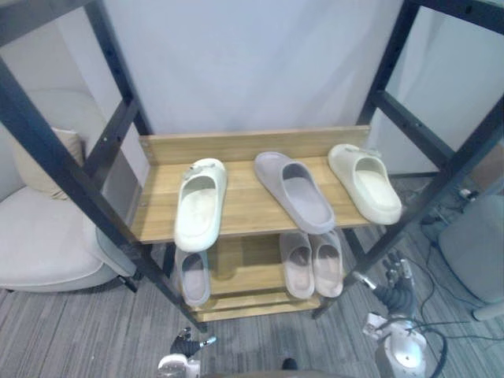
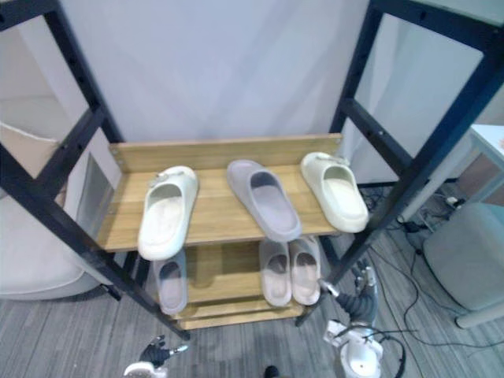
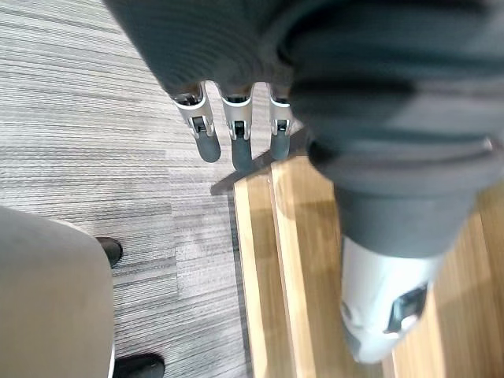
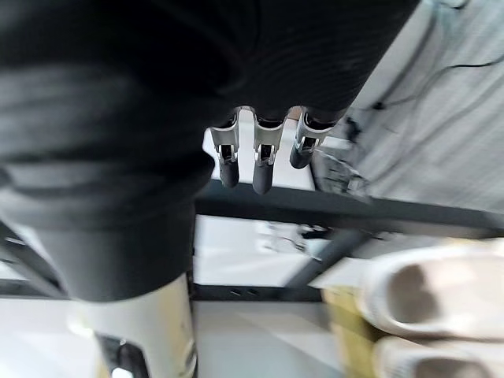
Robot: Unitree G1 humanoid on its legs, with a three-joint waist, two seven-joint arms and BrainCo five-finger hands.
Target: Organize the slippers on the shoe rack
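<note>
The wooden shoe rack (image 1: pixel 244 146) has two shelves. On the top shelf lie a cream slipper (image 1: pixel 199 203) at the left, a grey-mauve slipper (image 1: pixel 294 191) in the middle and a second cream slipper (image 1: pixel 365 183) at the right, angled outward. The lower shelf holds a grey slipper (image 1: pixel 193 276) at the left and a beige pair (image 1: pixel 313 264) side by side at the right. My right hand (image 1: pixel 396 290) hangs low beside the rack's front right corner, fingers (image 4: pixel 258 165) straight, holding nothing. My left hand (image 1: pixel 187 344) is low in front of the rack's left end, fingers (image 3: pixel 240 134) straight, empty.
A black metal frame (image 1: pixel 59 165) with slanted bars stands around the rack on both sides. A white armchair (image 1: pixel 39 236) sits at the left and a grey stool (image 1: pixel 476 244) at the right. Grey striped carpet (image 1: pixel 79 331) covers the floor in front.
</note>
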